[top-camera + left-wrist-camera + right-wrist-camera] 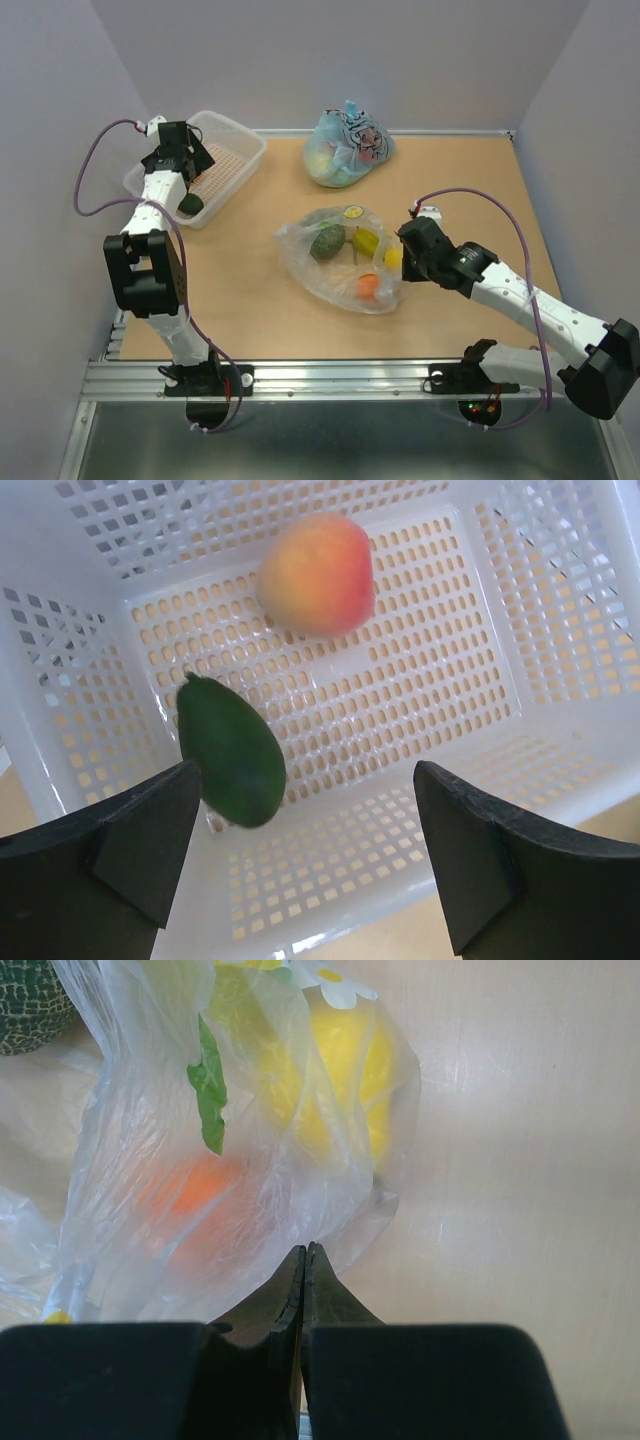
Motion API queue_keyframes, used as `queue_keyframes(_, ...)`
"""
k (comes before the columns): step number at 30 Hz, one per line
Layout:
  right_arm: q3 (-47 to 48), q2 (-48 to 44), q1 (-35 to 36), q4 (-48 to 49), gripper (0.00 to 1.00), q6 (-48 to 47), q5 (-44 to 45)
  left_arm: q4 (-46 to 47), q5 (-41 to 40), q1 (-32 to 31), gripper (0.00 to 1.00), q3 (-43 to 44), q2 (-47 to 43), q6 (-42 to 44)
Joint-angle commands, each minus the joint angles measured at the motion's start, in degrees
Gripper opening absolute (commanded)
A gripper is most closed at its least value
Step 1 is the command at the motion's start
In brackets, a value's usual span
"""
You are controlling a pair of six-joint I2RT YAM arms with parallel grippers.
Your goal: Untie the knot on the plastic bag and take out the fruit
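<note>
Left gripper [305, 825]: jaws spread wide, nothing held, poised over the white basket [560, 610]. The dark green fruit [232, 752] is seen just ahead of its left finger, and the peach [318, 572] lies farther ahead.

Right gripper [303, 1252]: jaws pressed together above the near edge of the plastic bag [130, 1160]. Inside the bag a lemon [340, 1070] and an orange [195, 1190] are seen directly ahead. The melon [25, 1005] is far ahead-left.
</note>
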Motion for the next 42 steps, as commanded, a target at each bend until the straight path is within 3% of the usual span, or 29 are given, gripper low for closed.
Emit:
queue_keyframes(1, 2.6, 0.1, -0.3, 2.0, 0.01, -0.5, 2.6, 0.5, 2.2, -4.5, 0.99, -4.4, -10.8, 3.3)
queue_keyframes(10, 0.4, -1.2, -0.3, 2.0, 0.02, 0.2, 3.3, 2.1, 4.1, -30.3, 0.94, -15.5, -30.8, 6.7)
queue_keyframes(15, -2.4, -2.9, -0.3, 1.9, 0.04, 2.3, 1.3, 1.9, 4.9, -44.7, 0.90, -17.9, -36.3, 3.4)
queue_keyframes(20, -5.0, -4.0, -0.3, 1.4, 0.04, 6.6, -0.1, 2.4, 2.4, -60.0, 0.89, -18.9, -33.9, 1.2)
queue_keyframes(24, -8.1, -3.8, -0.3, 1.4, 0.03, 10.2, -2.1, 2.9, -0.2, -67.2, 0.87, -17.8, -28.0, -0.3)
queue_keyframes(30, -11.0, -3.9, -0.3, 1.4, 0.02, 14.3, -3.7, 4.1, -1.9, -70.3, 0.83, -16.7, -18.7, -2.2)
queue_keyframes(33, -9.6, -6.5, -0.3, 1.4, 0.19, 13.7, -4.4, 4.6, -3.0, -70.3, 0.83, -16.8, -17.3, -3.3)
queue_keyframes(34, -7.9, -7.4, -0.3, 1.3, 0.37, 13.3, -4.2, 4.9, -3.4, -70.3, 0.83, -17.4, -17.3, -3.7)
queue_keyframes(36, -5.9, -9.1, -0.3, 0.8, 0.53, 12.1, -3.4, 5.9, -4.8, -70.3, 0.83, -18.2, -17.6, -3.8)
queue_keyframes(37, -3.6, -9.2, -0.3, 0.4, 0.69, 11.9, -2.8, 6.0, -5.0, -70.2, 0.83, -18.9, -17.3, -3.9)
queue_keyframes(40, -0.6, -8.1, -0.3, 0.1, 0.89, 11.8, -2.7, 6.1, -3.9, -70.2, 0.83, -19.9, -16.2, -4.7)
queue_keyframes(42, 0.3, -4.9, -0.2, 0.2, 0.96, 12.9, -2.6, 6.6, -3.4, -70.2, 0.83, -20.8, -16.2, -5.5)
